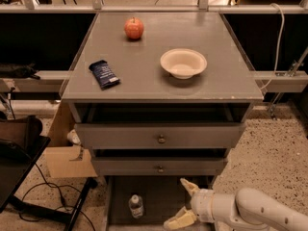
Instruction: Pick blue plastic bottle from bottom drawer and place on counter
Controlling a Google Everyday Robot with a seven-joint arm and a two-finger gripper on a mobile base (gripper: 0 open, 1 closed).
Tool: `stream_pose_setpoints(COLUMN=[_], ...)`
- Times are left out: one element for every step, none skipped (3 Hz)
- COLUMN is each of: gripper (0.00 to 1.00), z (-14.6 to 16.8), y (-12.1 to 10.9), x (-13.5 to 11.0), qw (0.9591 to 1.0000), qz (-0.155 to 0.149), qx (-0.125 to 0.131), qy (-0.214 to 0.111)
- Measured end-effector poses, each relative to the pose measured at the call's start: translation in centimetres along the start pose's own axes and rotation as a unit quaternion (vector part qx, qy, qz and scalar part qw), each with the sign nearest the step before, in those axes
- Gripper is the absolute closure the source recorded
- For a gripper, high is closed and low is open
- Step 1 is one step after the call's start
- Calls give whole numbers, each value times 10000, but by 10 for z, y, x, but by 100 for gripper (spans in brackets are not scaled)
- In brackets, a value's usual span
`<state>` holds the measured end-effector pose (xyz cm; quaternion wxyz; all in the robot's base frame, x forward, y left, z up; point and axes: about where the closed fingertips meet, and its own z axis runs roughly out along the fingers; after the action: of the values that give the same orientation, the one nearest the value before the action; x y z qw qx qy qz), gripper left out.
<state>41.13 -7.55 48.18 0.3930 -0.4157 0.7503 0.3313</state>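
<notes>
Clear plastic with a white cap, the blue plastic bottle (136,206) stands upright on the left part of the dark floor of the bottom drawer (156,196), so nothing has been picked yet. The drawer is pulled out, but the grasp, the lift and the setting down on the counter (144,86) are all left for you to do. Up on that counter, left to right, sit a dark blue snack packet (104,74), a red apple (134,28) towards the back and a pale bowl (183,63); I judge the grey patch in front of the bowl a fair spot for the bottle. Down in the drawer, near the bottle on its right but not touching it, your tool (185,203) hangs with its two pale fingers spread wide, one high under the middle drawer (159,166), one low towards the front, and nothing between them. The gap faces left, towards the bottle. Further right, the white arm (262,211) comes in low and nearly level from the bottom right corner. To my eye, you need to carry the tool leftwards until the fingers straddle the bottle's body before closing.
</notes>
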Motion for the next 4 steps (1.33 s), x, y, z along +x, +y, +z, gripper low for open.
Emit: stream_pose_setpoints(gripper=[0, 0, 0, 0], z=[63, 108, 149, 151], y=[-31, -43, -51, -50], x=[51, 95, 142, 142], qw=[9987, 9962, 9905, 9902], qz=[-338, -421, -477, -488], qx=[-367, -743, -1080, -1103], qy=[-45, -198, -710, -703])
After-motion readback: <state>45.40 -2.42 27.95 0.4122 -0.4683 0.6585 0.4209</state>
